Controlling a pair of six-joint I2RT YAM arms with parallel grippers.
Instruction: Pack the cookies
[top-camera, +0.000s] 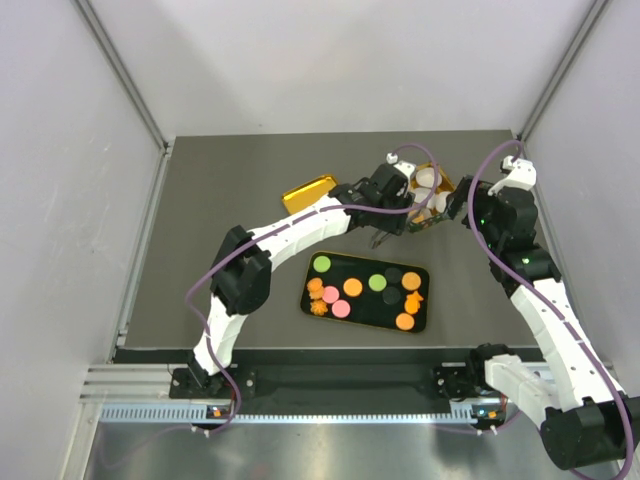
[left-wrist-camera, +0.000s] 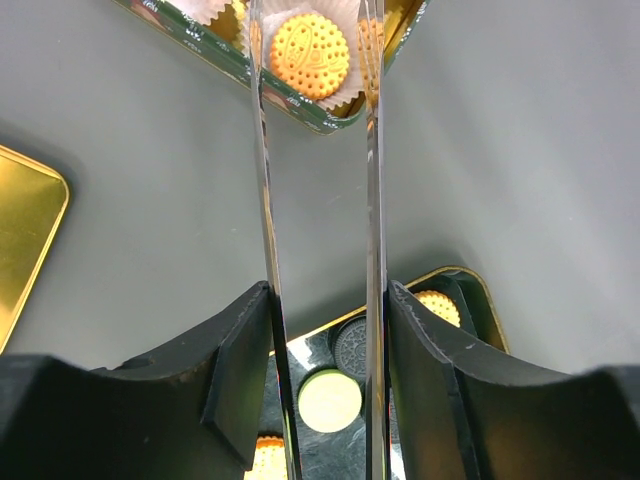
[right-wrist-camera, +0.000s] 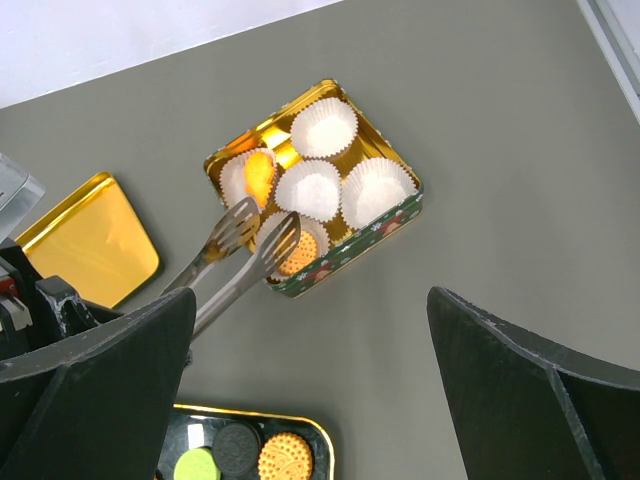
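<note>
Top view gives the layout. Most cookies (top-camera: 352, 287) lie flat on the black tray (top-camera: 350, 265) mid-tabletop (top-camera: 230, 180). The tin (top-camera: 445, 185) sits beyond it to the right, and the gold tray (top-camera: 308, 193) lies left of the tin, apart from it. The black tray's long axis runs left-right, slightly skewed.

The right wrist view best shows inside the tin. There are five paper cups (right-wrist-camera: 324, 128), two of them holding an orange cookie. One cookie lies flat in the near-left cup under the tips of the tongs (right-wrist-camera: 235, 262); the other leans on edge in the cup behind.

Only the left wrist view shows the grip. The left claw (left-wrist-camera: 328, 290) is closed on the tongs' two blades at middling width. The blades are parted and run straight away from the claw, tips either side of the flat cookie. Contact with the cookie: can't tell.

The right claw (right-wrist-camera: 311, 300) is wide, holds nothing, and hovers just to the right of the tin.

The cookies are round, so they have no long axis. The one at the tongs sits patterned face up.

Surface is a matte dark grey tabletop, with plain pale walls (top-camera: 60, 200) on three sides.
</note>
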